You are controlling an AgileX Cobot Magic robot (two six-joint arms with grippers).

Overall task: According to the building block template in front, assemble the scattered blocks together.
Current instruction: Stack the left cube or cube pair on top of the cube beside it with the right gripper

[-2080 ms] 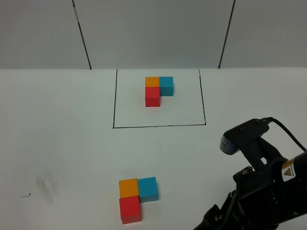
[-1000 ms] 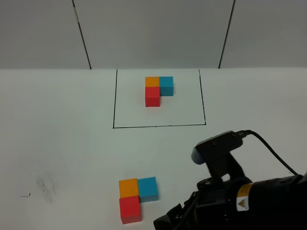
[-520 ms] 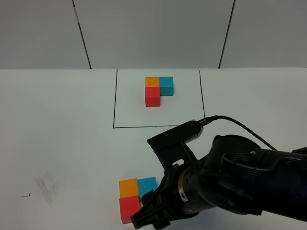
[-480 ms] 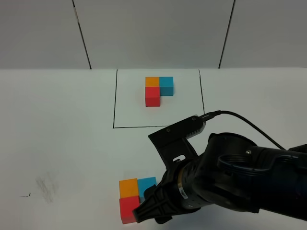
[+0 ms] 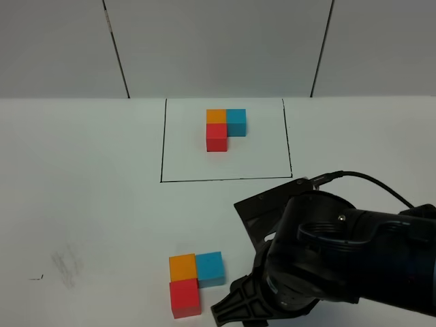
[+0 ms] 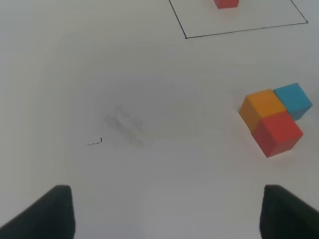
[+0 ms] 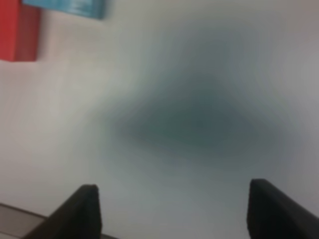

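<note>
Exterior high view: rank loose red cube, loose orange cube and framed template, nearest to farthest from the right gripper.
1. Loose red cube, just left of the right gripper, front of table.
2. Loose orange cube, directly behind the red.
3. Framed template, far back, inside the black rectangle.

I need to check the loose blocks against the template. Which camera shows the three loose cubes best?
The left wrist view: the loose cubes sit sharp and unblocked, all three colours clear. The exterior high view shows them smaller, near the right arm. The right wrist view catches only blurred red and blue edges.

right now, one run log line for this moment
blocks: L-shape matching template | right gripper: open, empty, beside blocks | left gripper: open, empty
</note>
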